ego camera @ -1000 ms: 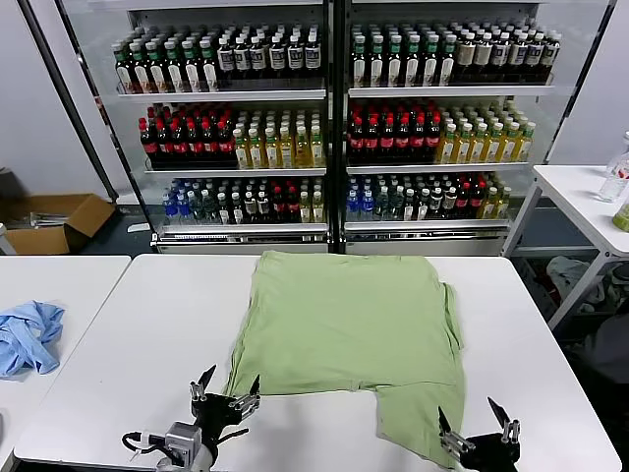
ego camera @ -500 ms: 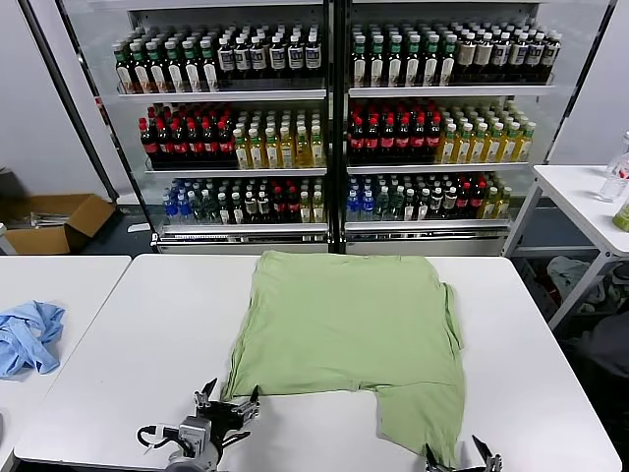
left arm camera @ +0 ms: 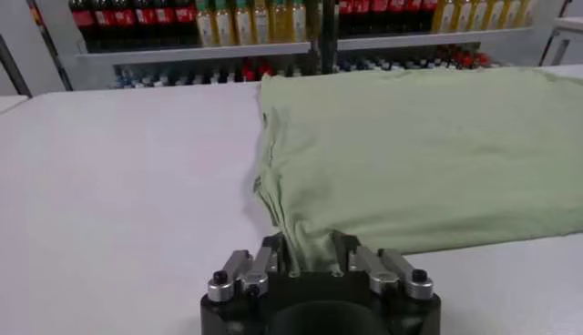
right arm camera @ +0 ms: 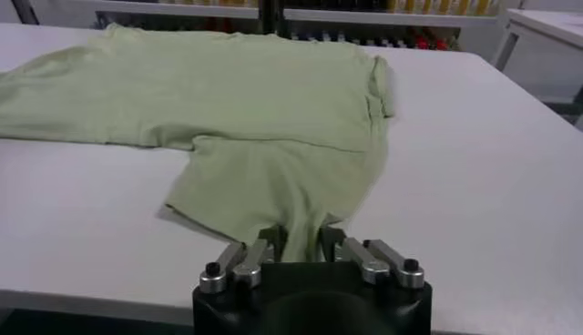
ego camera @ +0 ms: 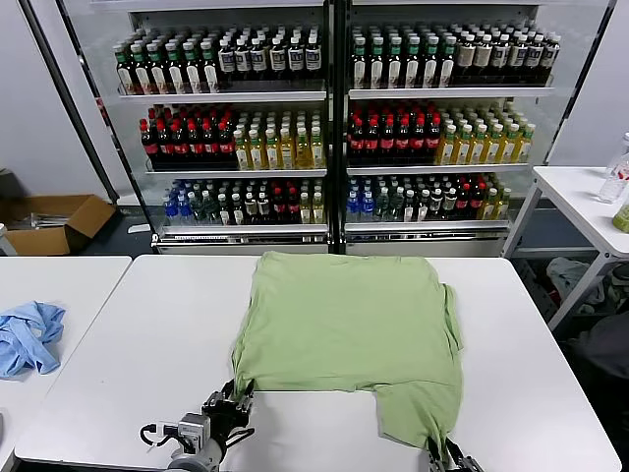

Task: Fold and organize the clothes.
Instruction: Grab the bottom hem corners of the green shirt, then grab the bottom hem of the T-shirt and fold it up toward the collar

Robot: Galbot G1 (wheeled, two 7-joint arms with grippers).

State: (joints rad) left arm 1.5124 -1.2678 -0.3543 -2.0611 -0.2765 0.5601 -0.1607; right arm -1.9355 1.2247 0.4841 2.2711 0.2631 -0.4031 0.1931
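White table (ego camera: pixel 118 344), drinks fridge (ego camera: pixel 334 118) behind; left gripper (ego camera: pixel 234 401) and right gripper (ego camera: pixel 444 454), open earlier, now pinch t-shirt (ego camera: pixel 344 324) near edge. Labels unreadable.

white table (ego camera: pixel 118 364) before me, light green t-shirt (ego camera: pixel 344 329) spread flat on it, neighbouring table (ego camera: pixel 59 270) carrying crumpled blue cloth (ego camera: pixel 28 336)

head view high, looks down; wrist views low, close; all share t-shirt (ego camera: pixel 349 339) on table (ego camera: pixel 128 364).
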